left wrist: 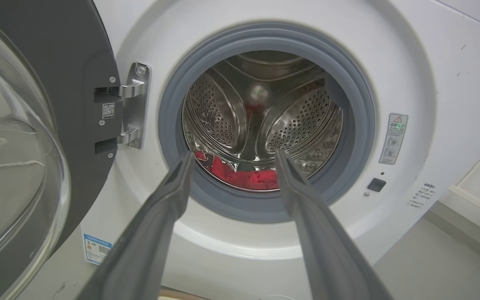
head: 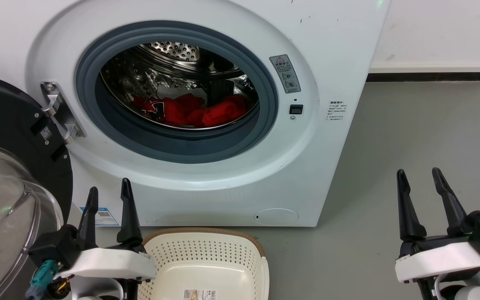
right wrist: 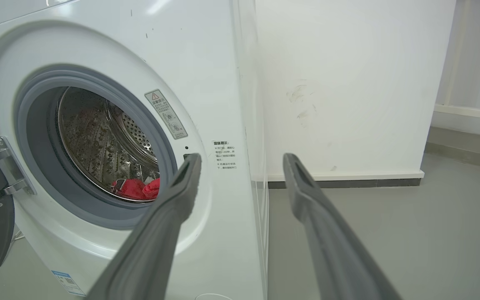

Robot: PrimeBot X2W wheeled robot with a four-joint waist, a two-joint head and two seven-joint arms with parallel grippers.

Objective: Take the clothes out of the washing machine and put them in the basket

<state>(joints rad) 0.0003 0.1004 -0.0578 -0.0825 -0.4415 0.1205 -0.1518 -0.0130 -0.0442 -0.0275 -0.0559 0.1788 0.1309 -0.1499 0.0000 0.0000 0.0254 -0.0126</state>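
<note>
where the perforated steel drum (head: 173, 54) curves down to its lowest part, the two bright red soft clothes (head: 194, 112) lie bunched together and touching: at the left a jersey (head: 154, 107) with black-and-white lettering too crumpled to read, at the right a plain red garment (head: 225, 112). a round grey rubber ring (head: 173, 146) frames the porthole of the large white front-loading washing machine (head: 336, 54). right of the ring, a grey warning label (head: 285, 73) bears a red triangle and small pictograms. its writing is too small to read, as are the lines of small print (head: 336, 111) farther right. the black-rimmed glass door (head: 2, 125) stands swung open at the left on a silver metal hinge (head: 58, 112), with a qr code sticker (head: 46, 133) on its inner face. a blue-and-white sticker (head: 100, 216) with another qr code sits low on the machine's front.

on the grey floor (head: 411, 137), just in front of the machine, stands the low cream perforated plastic basket (head: 206, 230) with its brown woven-look rim. a printed sticker (head: 199, 294) lies on its bottom, the text unreadable.

the left gripper (head: 110, 185) hovers just left of the basket, its two long dark fingers spread apart and released; in the left wrist view they point at the porthole. the right gripper (head: 418, 171) hangs over bare floor, right of the machine, likewise released with fingers apart. behind it run a white wall (head: 440, 29) and a dark skirting strip (head: 427, 77).
</note>
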